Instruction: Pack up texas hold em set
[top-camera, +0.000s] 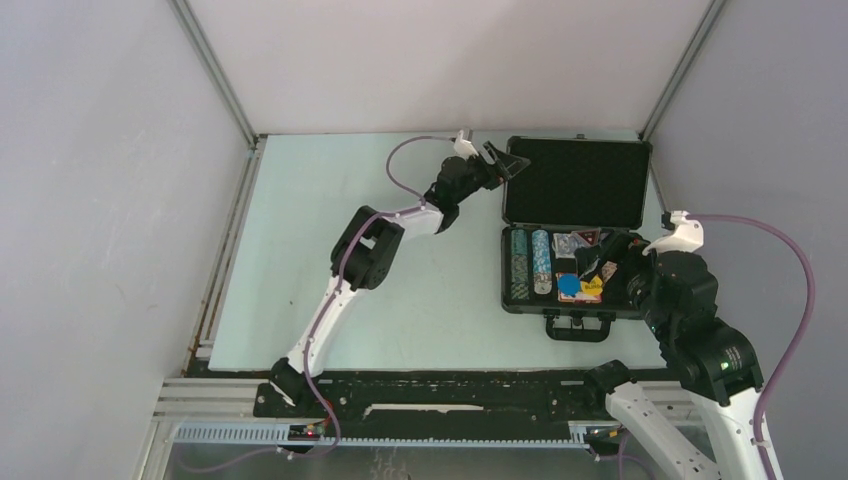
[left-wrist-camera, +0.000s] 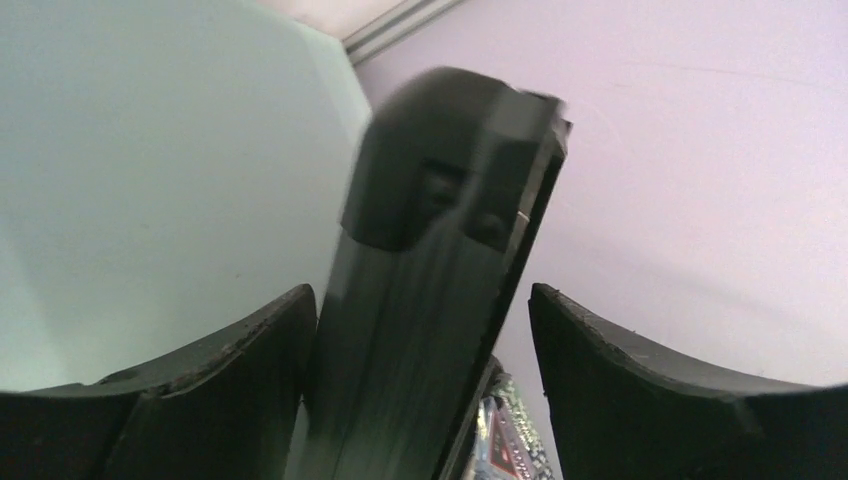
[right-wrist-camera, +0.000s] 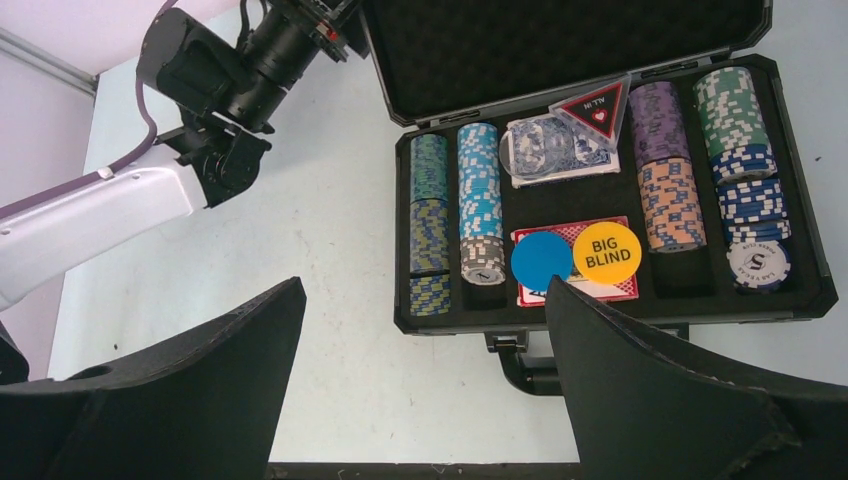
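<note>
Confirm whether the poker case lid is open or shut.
Open. The lid stands raised behind the base, foam lining exposed, chip rows uncovered. The left fingers straddle its corner.

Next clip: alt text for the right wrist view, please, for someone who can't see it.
An open black case holds rows of striped poker chips, plus a blue deck and a red deck, each topped with buttons. The left arm reaches toward a corner of the raised lid; the right gripper, jaws wide open, frames the foreground.
</note>
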